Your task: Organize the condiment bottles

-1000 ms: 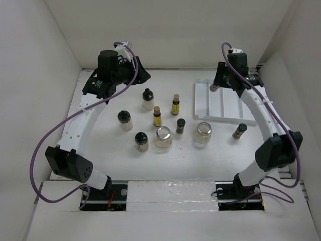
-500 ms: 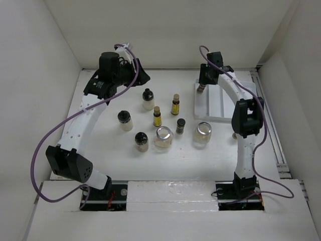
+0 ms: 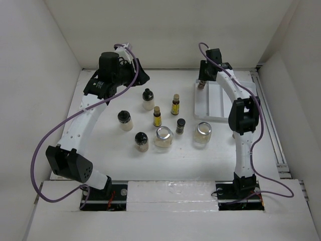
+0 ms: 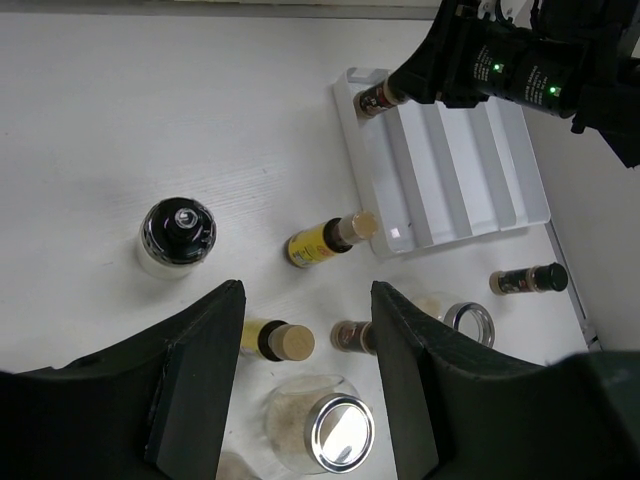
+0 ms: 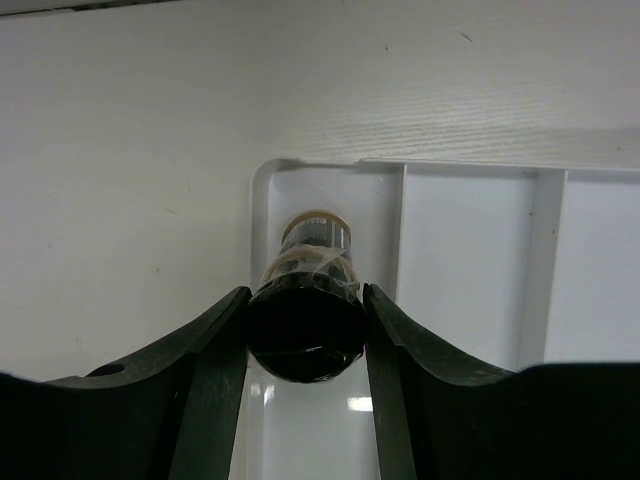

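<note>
Right gripper (image 5: pixel 305 292) was clamped on a dark jar (image 5: pixel 306 332), cap toward the camera, base hanging over the far-left corner slot of the tray (image 5: pixel 470 280). Whether it touched the floor, I couldn't tell. The call here was to lower straight, keep the base between the left rim and first divider, and release only once seated upright. Left gripper (image 4: pixel 307 295) hung spread and empty, looking down on the other bottles (image 3: pixel 157 116) standing on the table (image 3: pixel 200 158).
</note>
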